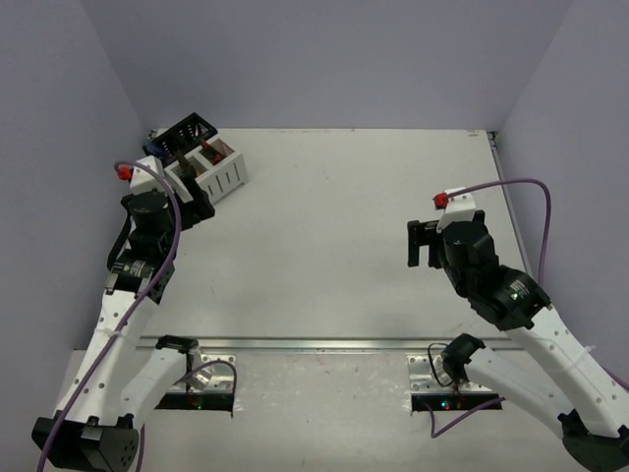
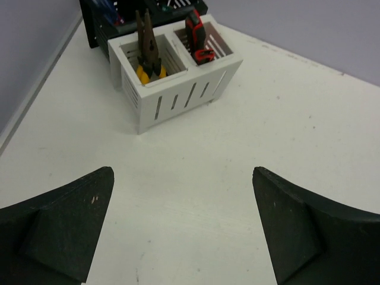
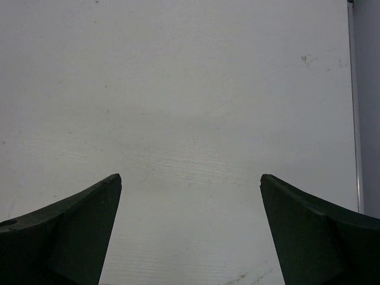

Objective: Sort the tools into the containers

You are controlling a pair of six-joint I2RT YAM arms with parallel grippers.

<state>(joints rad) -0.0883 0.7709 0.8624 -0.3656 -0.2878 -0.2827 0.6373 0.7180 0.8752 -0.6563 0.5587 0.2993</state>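
Observation:
The containers [image 1: 218, 167] stand joined in a row at the far left of the table, one black [image 1: 187, 133] and the others white. In the left wrist view, yellow-handled pliers [image 2: 148, 56] stand in one white bin [image 2: 178, 95] and a red-black utility knife [image 2: 199, 41] in the bin beside it. The black bin [image 2: 98, 27] behind holds blue and green handles, mostly cut off. My left gripper [image 1: 194, 208] [image 2: 183, 178] is open and empty, just short of the white bins. My right gripper [image 1: 425, 251] [image 3: 190, 178] is open and empty over bare table at the right.
Purple walls enclose the table on the left, back and right. The table's right edge [image 3: 355, 119] shows as a strip in the right wrist view. A metal rail [image 1: 324, 344] runs across the near edge by the arm bases.

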